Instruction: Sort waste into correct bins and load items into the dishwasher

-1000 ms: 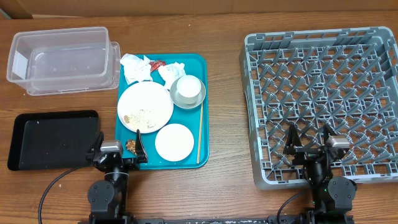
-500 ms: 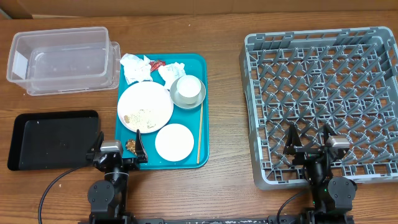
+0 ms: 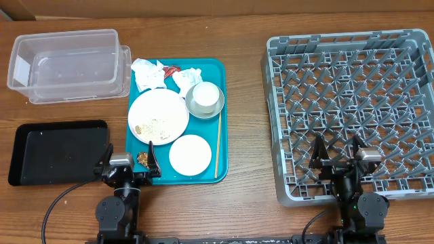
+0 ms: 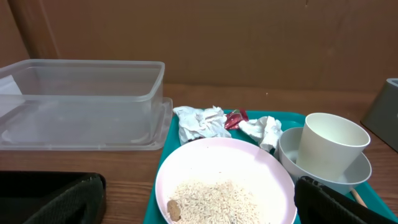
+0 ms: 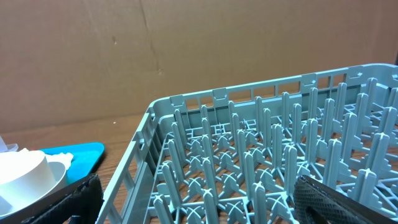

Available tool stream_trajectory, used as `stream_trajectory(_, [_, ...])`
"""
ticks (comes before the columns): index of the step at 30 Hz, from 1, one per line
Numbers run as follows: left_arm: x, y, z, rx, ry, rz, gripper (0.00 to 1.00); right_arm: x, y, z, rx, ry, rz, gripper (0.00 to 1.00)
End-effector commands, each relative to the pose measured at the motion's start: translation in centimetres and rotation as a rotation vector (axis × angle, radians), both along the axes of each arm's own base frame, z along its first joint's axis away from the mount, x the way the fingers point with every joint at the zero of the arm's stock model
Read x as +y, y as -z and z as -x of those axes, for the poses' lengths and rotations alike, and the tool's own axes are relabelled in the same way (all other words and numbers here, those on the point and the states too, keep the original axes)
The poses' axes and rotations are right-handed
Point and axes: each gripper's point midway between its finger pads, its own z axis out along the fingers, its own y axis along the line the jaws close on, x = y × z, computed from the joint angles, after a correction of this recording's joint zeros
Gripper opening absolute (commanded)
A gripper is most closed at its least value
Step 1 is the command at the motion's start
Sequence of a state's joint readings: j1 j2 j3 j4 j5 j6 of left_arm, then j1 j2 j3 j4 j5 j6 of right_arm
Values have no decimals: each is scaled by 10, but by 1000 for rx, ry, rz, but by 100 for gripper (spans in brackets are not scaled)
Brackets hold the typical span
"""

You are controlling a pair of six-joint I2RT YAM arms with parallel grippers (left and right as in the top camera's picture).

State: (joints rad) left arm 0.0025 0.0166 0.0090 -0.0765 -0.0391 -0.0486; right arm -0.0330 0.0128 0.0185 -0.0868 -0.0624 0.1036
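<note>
While both tools hang at the near edge of the counter: no waste is binned and no dish is racked, so this reads as the very start.
Left tool (image 3: 130, 152): fingers spread wide, holding nothing, just in front of the teal serving tray (image 3: 215, 71).
Right tool (image 3: 336, 152): fingers spread wide, empty, over the near rim of the grey dish rack (image 3: 339, 41).
Waste: 2 crumpled napkins (image 3: 148, 73) and a red wrapper (image 3: 169, 70) at the tray's far end; rice crumbs (image 3: 154, 126) on the large plate (image 3: 166, 102); a brown food bit (image 3: 142, 158) at the tray's near left corner.
Dishes: large plate, small plate (image 3: 190, 154), and a cup (image 3: 205, 95) standing in a bowl (image 4: 292, 152), all on the tray; a thin wooden stick (image 3: 218, 146) lies along its right side.
Bins: clear plastic tub (image 3: 68, 68) and black tray (image 3: 57, 152), both left of the serving tray, both empty.
Likely first step: the left tool takes a napkin.
Doing it well: come down from above, pinch a raised fold, stay clear of the cup beside it, and lift well up before crossing to a bin. Scrape the rice before racking the plate.
Writing: none readable; a pale patch on the tub's left end shows no legible text.
</note>
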Motion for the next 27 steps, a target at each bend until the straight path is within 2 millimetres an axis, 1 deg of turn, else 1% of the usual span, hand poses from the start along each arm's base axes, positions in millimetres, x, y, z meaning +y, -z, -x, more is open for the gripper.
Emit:
stream_trajectory(1, [4,-1,0,-9,-18,-13,100,-3,2,0,-5,16,7,100])
stream_trajectory(13, [4,-1,0,-9,-18,-13,100,-3,2,0,-5,16,7,100])
stream_trajectory(16, [1,-7,0,-35,-4,11,100,-3,2,0,-5,16,7,100])
stream_trajectory(17, [-10,-7,0,-36,57,83,100,-3,2,0,-5,16,7,100])
stream_trajectory(18, [-28,-6,1,-22,152,185,100,-3,2,0,-5,16,7,100])
stream_trajectory(20, [-69,-10,11,28,375,450,100,-3,2,0,-5,16,7,100])
stream_trajectory(21, [-83,-14,17,58,457,577,100,-3,2,0,-5,16,7,100])
stream_trajectory(22, [-90,-18,21,85,494,689,100,-3,2,0,-5,16,7,100])
stream_trajectory(24, [-91,-20,21,117,483,848,100,-3,2,0,-5,16,7,100])
stream_trajectory(25, [-89,-21,20,119,469,886,100,-3,2,0,-5,16,7,100])
stream_trajectory(27, [-91,-31,22,86,502,886,100,-3,2,0,-5,16,7,100])
